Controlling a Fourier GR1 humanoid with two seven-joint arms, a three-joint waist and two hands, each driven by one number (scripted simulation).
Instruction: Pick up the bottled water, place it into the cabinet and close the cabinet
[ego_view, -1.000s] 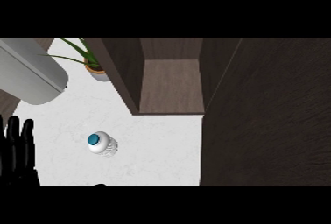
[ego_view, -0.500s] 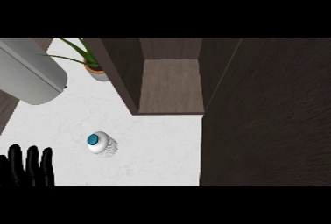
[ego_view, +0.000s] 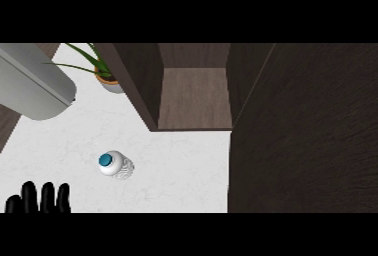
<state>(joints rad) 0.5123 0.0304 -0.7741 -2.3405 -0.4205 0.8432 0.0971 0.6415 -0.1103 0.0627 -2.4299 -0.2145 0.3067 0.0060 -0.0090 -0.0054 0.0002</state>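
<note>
White bottled water (ego_view: 116, 165) stands apart, up-right of the left hand (ego_view: 46, 199), its fingers straight, holding nothing.

Left robot hand (ego_view: 47, 199) at the lower-left edge, fingers straight and upright.

A white marbled counter (ego_view: 177, 175) was seen from steeply above, with the bottled water (ego_view: 116, 165), white with a blue cap, standing left of centre. Beyond it stood an open dark wooden cabinet (ego_view: 196, 97), with a dark panel (ego_view: 303, 130) filling the right side and a potted plant (ego_view: 103, 75) and a large grey cylinder (ego_view: 33, 85) at the upper left. The black left hand (ego_view: 40, 200) rested at the lower left edge, fingers (ego_view: 48, 192) straight and pointing up, apart from the bottle.
</note>
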